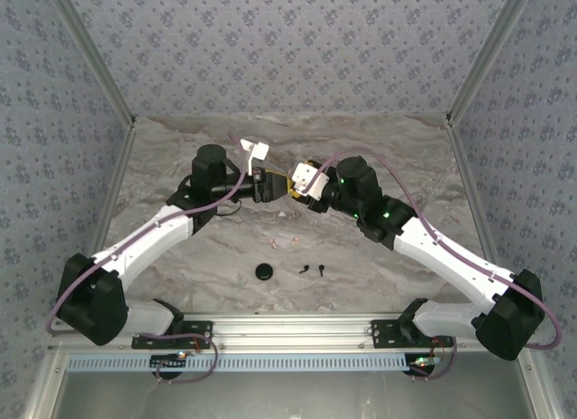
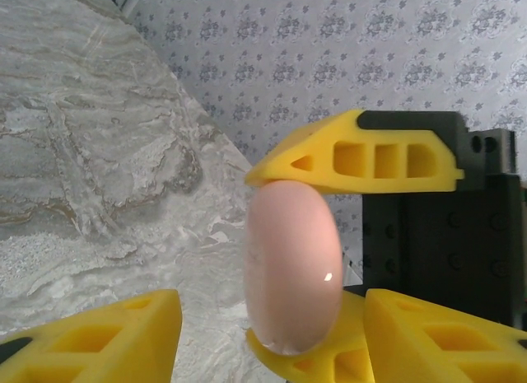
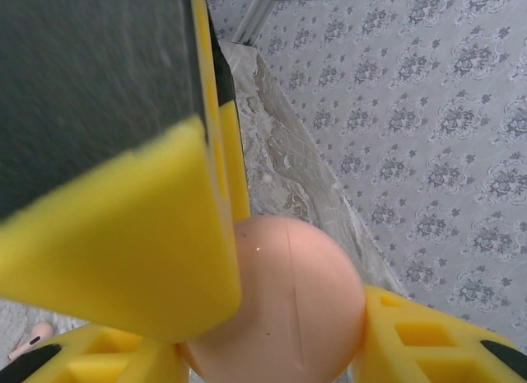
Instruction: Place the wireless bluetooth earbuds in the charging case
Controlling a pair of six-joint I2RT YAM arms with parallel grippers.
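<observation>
Reach inward from both near corners of the table [image 1: 225, 248], elbows bent, wrists nose to nose above its middle. Firm clench of right gripper [image 1: 300, 190] on pale pink charging case [image 2: 292, 263], kept on edge in the air between its two fingers; slack, closing bracket of left gripper [image 1: 278, 186] around same case, gap showing at one finger. Black earbuds [image 1: 321, 268] on table close to near edge, two pale pink earbuds [image 3: 29, 338] apart.

Black-white arms [image 1: 153, 234], yellow tool fingers [image 2: 90, 333]
</observation>
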